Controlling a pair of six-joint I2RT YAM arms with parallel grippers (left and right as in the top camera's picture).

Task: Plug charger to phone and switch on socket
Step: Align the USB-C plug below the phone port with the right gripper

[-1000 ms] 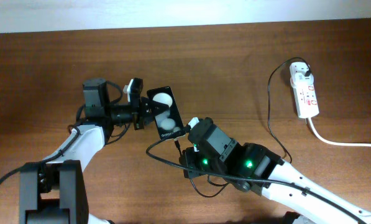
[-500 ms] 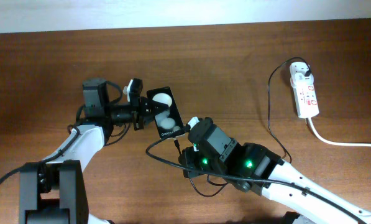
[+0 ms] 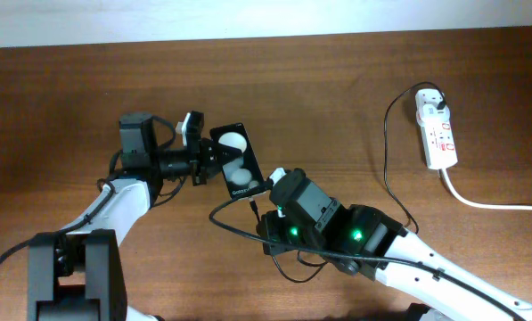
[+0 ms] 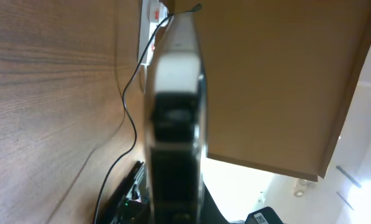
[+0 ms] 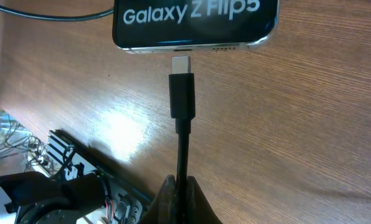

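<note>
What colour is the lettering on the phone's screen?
White, on the black phone; clearest in the right wrist view.

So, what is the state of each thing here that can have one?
phone: gripped, nothing plugged in.
charger: connector tip just short of the port, not inserted.
socket: plug head seated; switch position too small to tell.
left end effector: shut on phone.
right end effector: shut on charger.

- The left arm [image 3: 123,201] is reaching in from the left of the phone [image 3: 237,162], with the left gripper [image 3: 203,162] clamping its edge.
- The right arm [image 3: 426,259] is stretching in from below-right of the phone, with the right gripper [image 5: 180,190] pinching the charger [image 5: 182,102].
</note>
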